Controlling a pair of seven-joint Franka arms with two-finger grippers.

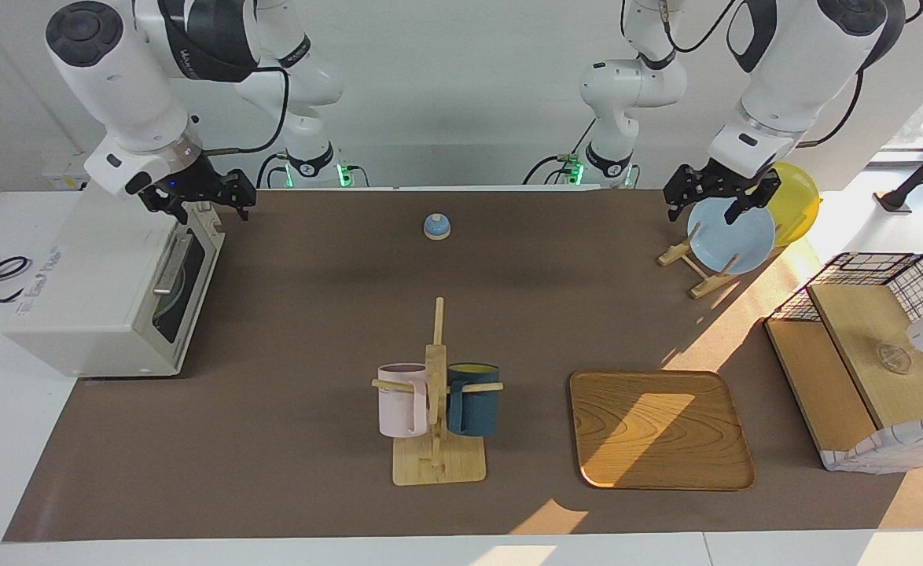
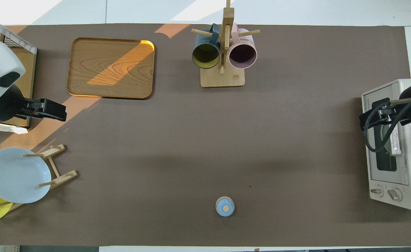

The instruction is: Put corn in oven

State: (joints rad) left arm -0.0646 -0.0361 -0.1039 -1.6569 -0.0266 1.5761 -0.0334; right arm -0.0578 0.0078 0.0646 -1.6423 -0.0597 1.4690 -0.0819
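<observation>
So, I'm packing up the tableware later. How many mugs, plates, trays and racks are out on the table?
Mugs: 2, a pink mug and a dark teal mug, both on the mug rack.
Plates: 2, a blue plate and a yellow plate, both in the plate rack.
Trays: 1, the wooden tray.
Racks: 2.
Total: 7.

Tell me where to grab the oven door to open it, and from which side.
Grip the metal bar handle on the oven door, which looks shut. The bar runs along the door's upper part and stands off the glass, so fingers could likely close around it. Come from in front of the door, from above; the right gripper, open, hangs over the oven door, near its middle.
</observation>
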